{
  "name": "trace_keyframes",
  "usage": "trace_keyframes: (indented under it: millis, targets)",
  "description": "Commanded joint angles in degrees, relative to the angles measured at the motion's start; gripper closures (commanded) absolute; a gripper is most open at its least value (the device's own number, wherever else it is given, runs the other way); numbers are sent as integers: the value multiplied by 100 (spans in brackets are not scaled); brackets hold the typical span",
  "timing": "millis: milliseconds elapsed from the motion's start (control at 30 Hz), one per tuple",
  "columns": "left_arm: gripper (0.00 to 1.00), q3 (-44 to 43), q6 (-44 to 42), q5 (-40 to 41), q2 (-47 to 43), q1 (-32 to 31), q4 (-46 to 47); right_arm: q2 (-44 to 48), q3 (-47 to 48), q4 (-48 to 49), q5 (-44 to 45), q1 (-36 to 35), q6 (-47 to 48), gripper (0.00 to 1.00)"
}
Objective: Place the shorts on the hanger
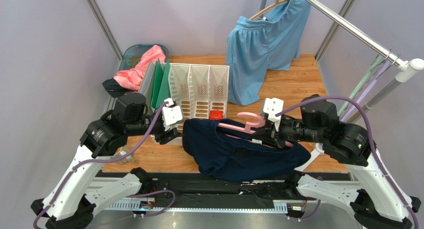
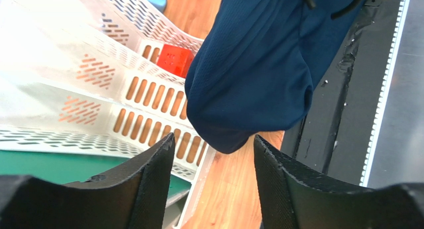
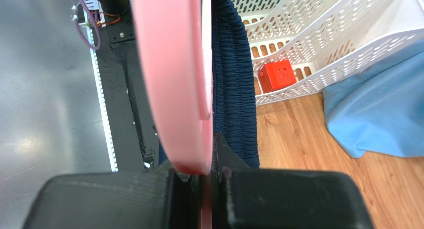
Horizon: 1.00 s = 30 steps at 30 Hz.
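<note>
The dark navy shorts (image 1: pixel 239 152) hang draped over the pink hanger (image 1: pixel 249 121), held above the table's near edge. My right gripper (image 1: pixel 264 134) is shut on the pink hanger (image 3: pixel 171 75); the shorts' ribbed waistband (image 3: pixel 234 80) hangs just beside the hanger in the right wrist view. My left gripper (image 1: pixel 171 134) is open and empty, just left of the shorts. In the left wrist view its fingers (image 2: pixel 149 184) stand apart with the lower tip of the shorts (image 2: pixel 249 75) hanging a little beyond them.
A white slotted file rack (image 1: pixel 199 90) with green folders (image 1: pixel 160 80) stands behind the left gripper, a small red cube (image 1: pixel 215 115) at its foot. Light blue shorts (image 1: pixel 261 45) hang from a rail at the back. A pink cloth (image 1: pixel 139 70) lies in a bin.
</note>
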<state>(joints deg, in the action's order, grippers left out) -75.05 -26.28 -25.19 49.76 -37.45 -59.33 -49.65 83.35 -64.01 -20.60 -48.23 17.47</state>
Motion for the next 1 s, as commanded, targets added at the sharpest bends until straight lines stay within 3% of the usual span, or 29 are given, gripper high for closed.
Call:
trace_keyframes:
  millis: [0, 167, 200, 233, 267, 367, 400, 567, 700, 967]
  targets:
    - [31, 209, 263, -381, 279, 115, 369, 175, 383, 292, -163, 24, 256, 100]
    - [29, 543, 457, -354, 438, 115, 896, 271, 445, 178, -304, 24, 371, 100]
    - [34, 561, 431, -433, 456, 107, 940, 289, 436, 143, -313, 24, 397, 100]
    - [41, 561, 422, -504, 499, 107, 932, 315, 436, 126, -287, 24, 406, 100]
    - [59, 518, 405, -487, 526, 107, 897, 341, 393, 125, -234, 24, 423, 100]
    - [86, 342, 335, -206, 500, 133, 555, 377, 314, 20, 38, 24, 485, 100]
    - [100, 307, 317, -110, 465, 185, 406, 386, 270, -41, 91, 24, 485, 100]
    - [100, -114, 124, 330, 237, 291, -156, 438, 50, -261, 372, 24, 678, 100]
    - [100, -379, -34, 68, 96, 291, -474, 412, -126, -121, 1152, 24, 600, 100]
    - [98, 341, 237, -459, 60, 282, -475, 245, 427, 161, 1330, 76, 46, 100]
